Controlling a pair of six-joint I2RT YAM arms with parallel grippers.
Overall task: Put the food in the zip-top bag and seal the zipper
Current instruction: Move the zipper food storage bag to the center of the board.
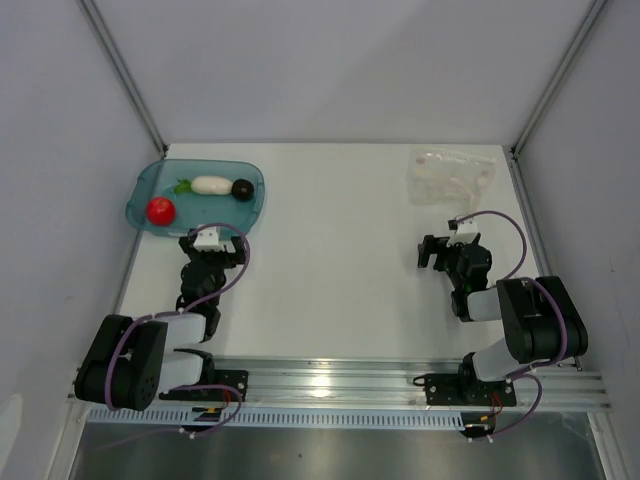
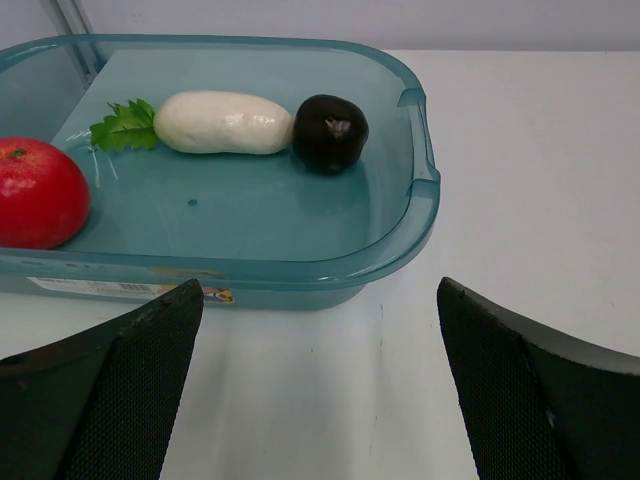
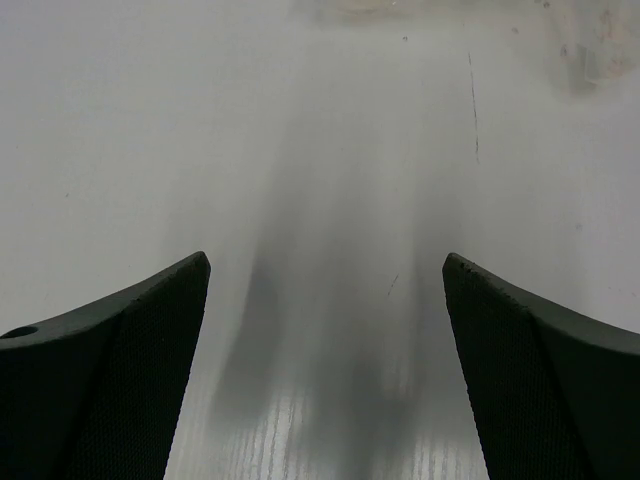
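The food lies in a teal tray (image 1: 250,205) at the back left: a red tomato (image 1: 160,210), a white radish (image 1: 211,185) with green leaves, and a dark round piece (image 1: 242,189). The left wrist view shows them too: tomato (image 2: 38,193), radish (image 2: 222,123), dark piece (image 2: 330,132). My left gripper (image 1: 208,238) is open and empty just in front of the tray. The clear zip-top bag (image 1: 450,175) lies flat at the back right; its zipper is not discernible. My right gripper (image 1: 452,240) is open and empty, short of the bag.
Grey walls with metal corner posts close the table at the back and both sides. The teal tray's near rim (image 2: 300,270) stands just ahead of the left fingers. The bag's near edge (image 3: 360,8) barely shows at the top of the right wrist view.
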